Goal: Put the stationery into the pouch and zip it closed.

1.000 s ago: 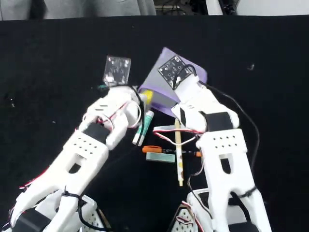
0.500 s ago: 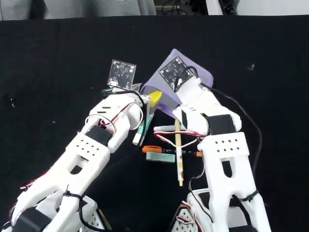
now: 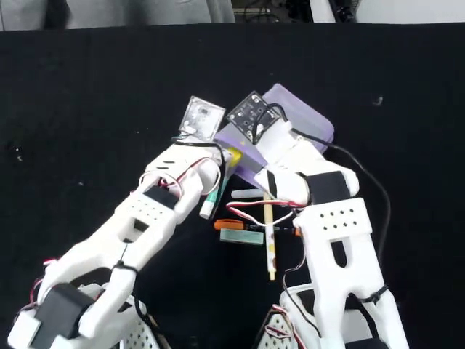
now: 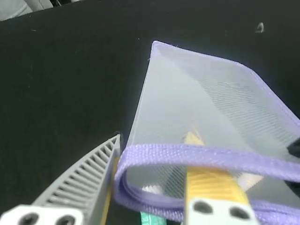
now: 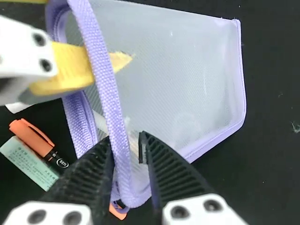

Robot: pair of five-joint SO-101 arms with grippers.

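Note:
The translucent pouch (image 3: 309,120) with purple edging lies at the table's middle, its mouth toward the arms. My right gripper (image 5: 124,140) is shut on the upper purple lip (image 5: 105,93) and holds the mouth up. My left gripper (image 4: 154,140) is open, its yellow finger (image 4: 211,185) inside the mouth and its grey finger (image 4: 89,185) outside the pouch's side. On the table just before the mouth lie a green-and-white marker (image 3: 213,195), an orange marker (image 3: 238,225), a green eraser (image 3: 242,237) and a pencil (image 3: 269,243).
A black cloth (image 3: 80,94) covers the table, with bare room to the left, right and far side. A white stick-like item (image 3: 247,194) lies between the arms, under red and white cables. The table's far edge runs along the back.
The left gripper and the pouch have shifted to the right. The left gripper's yellow finger now reaches deeper into the pouch mouth. The loose stationery has stayed put.

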